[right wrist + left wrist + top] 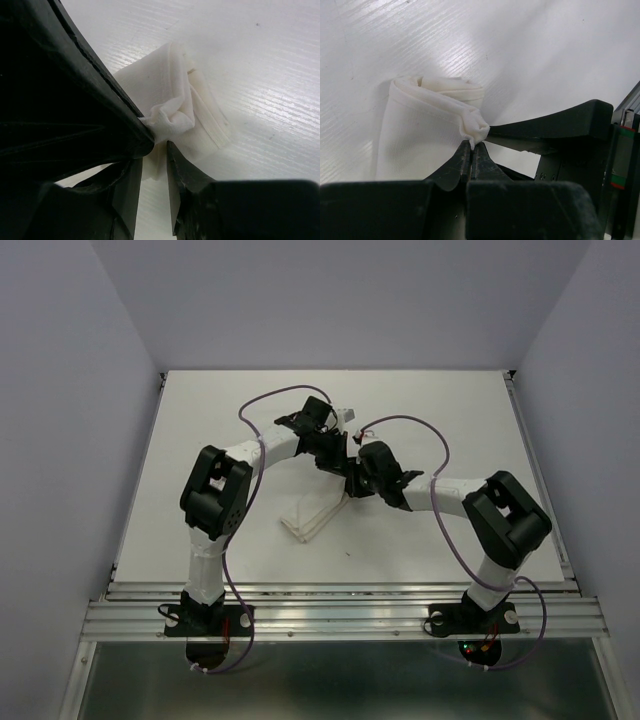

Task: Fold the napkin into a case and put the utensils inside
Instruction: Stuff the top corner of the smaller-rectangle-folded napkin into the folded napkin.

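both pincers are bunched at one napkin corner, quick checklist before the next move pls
1. Left pincer grip on the napkin: ok, its fingers are shut on the bunched corner.
2. Right pincer grip: cannot tell. Cloth sits between its fingers, but a gap shows in the right wrist view.
3. Room between the two pincers: not ok, both tips crowd the same corner.
4. Napkin folded in layers: ok, stacked edges are visible.
5. Utensils located: not ok, none appear in any view.

Bright, even overhead light leaves soft shadows on the white table point(430, 420), while the near black fingers point(190, 200) look dark and blurred.
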You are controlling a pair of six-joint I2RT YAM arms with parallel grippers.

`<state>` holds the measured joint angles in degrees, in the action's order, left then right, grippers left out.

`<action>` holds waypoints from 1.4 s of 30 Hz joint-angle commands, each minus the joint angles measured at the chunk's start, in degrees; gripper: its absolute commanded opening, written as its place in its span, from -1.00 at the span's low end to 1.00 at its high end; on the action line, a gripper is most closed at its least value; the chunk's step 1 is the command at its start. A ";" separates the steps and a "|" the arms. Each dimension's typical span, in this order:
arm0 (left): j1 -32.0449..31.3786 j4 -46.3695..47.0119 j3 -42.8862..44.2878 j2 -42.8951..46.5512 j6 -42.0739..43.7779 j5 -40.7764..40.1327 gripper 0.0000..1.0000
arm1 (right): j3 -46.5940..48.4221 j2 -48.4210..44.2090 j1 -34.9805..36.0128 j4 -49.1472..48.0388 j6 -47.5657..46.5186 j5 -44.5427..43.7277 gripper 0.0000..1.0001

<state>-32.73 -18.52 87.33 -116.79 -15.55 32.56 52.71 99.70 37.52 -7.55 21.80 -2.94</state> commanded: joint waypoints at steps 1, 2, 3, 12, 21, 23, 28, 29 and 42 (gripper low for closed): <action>0.21 0.59 -0.67 4.29 0.35 1.63 -1.00 | 3.10 0.67 1.68 -2.56 -1.94 -6.36 -0.39; 0.21 0.51 -0.76 4.21 0.35 1.63 -1.00 | 3.10 0.67 1.68 -2.47 -2.03 -7.33 -0.39; 0.30 0.51 -0.76 4.29 0.35 1.72 -1.00 | 3.02 0.67 1.68 -2.55 -2.03 -7.87 -0.40; 0.30 0.59 -1.11 4.47 0.43 1.90 -1.00 | 3.37 2.08 2.21 -2.56 -2.29 -11.21 -0.48; 0.56 0.42 -1.55 4.73 0.70 1.99 -1.00 | 3.19 1.73 2.21 -2.99 -0.36 -12.53 -0.99; 0.74 0.07 -2.25 4.73 1.13 1.90 -1.00 | 2.49 1.37 2.21 -3.78 0.52 -12.18 -0.99; 1.09 -0.81 -4.36 5.00 2.98 2.25 -1.00 | 1.96 1.02 2.21 -4.49 3.33 -10.95 -0.99; 1.09 -1.33 -4.53 5.08 3.59 2.34 -1.00 | 1.87 1.11 2.21 -4.75 3.77 -10.34 -0.99; 1.62 -6.17 -3.48 3.50 8.17 -0.30 -1.00 | -0.15 0.23 0.10 -7.30 9.57 -5.85 -0.99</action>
<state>-31.35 -20.80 83.20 -115.63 -9.87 32.75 53.41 102.04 38.44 -10.00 29.43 -9.21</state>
